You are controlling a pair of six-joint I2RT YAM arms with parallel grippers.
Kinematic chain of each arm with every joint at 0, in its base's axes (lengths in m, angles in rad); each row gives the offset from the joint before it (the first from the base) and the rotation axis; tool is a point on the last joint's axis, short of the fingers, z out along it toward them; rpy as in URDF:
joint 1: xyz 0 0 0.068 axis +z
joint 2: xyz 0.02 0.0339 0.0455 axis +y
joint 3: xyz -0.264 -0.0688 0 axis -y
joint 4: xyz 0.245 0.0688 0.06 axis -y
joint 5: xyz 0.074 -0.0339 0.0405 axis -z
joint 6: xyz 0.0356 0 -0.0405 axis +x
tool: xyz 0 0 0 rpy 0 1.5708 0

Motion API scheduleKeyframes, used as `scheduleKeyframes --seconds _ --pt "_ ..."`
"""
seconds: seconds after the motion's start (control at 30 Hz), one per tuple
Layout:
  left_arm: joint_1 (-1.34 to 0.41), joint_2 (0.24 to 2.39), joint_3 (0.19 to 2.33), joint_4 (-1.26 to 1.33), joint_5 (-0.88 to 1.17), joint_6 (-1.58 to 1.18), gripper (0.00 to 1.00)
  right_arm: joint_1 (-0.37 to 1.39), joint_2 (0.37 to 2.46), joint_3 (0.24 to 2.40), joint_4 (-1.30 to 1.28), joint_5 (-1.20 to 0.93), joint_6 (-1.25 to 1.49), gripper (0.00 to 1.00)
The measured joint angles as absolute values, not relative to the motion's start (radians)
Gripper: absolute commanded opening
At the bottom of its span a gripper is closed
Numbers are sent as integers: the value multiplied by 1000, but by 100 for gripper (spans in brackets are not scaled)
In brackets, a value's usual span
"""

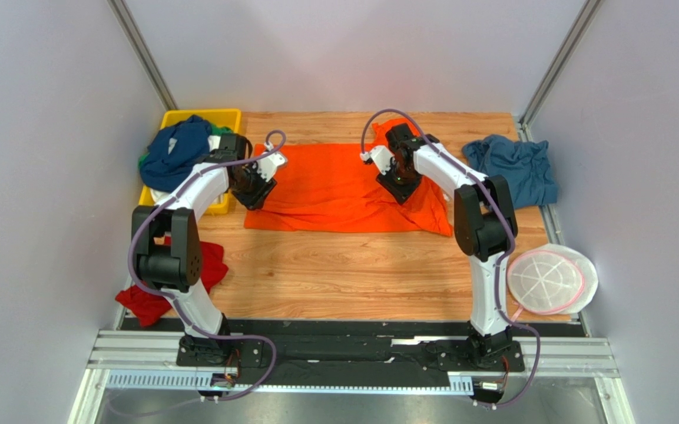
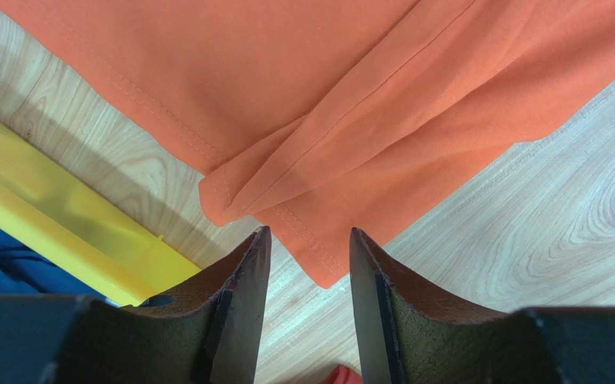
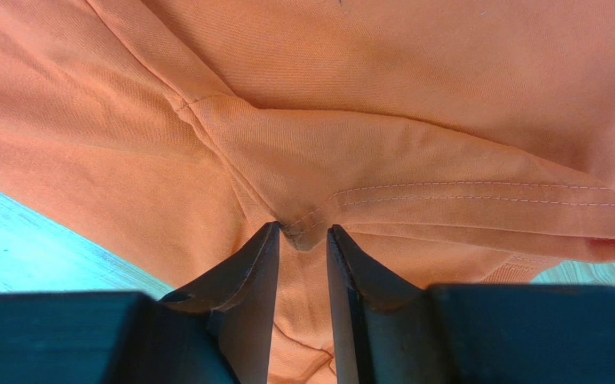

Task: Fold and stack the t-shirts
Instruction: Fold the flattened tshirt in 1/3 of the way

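The bright orange t-shirt lies spread on the far middle of the wooden table. My left gripper is at its left edge. In the left wrist view it is open, with a hem corner of the orange shirt between the fingertips. My right gripper is over the shirt's right part. In the right wrist view it is part open around a bunched seam fold of the orange cloth, with creases running out from the tips. A steel-blue shirt lies crumpled at the far right.
A yellow tray at the far left holds a navy shirt and a bit of green cloth. The tray's rim lies close to my left fingers. A red shirt hangs over the left table edge. A round white-and-pink disc sits near right.
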State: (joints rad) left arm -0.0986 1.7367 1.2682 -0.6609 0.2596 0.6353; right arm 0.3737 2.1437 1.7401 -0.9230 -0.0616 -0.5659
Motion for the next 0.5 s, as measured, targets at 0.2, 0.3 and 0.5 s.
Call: scheduleKeyframes --seconds 0.2,0.3,0.5 --pt "-99 1737 1263 -660 255 638 49 374 2144 1740 -923 -61 -566 39" --pt "-99 1737 1259 -660 252 639 49 374 2144 1740 -922 -61 -566 37" --pt "-99 1737 1257 -659 246 646 49 373 2148 1726 -917 -57 -573 15"
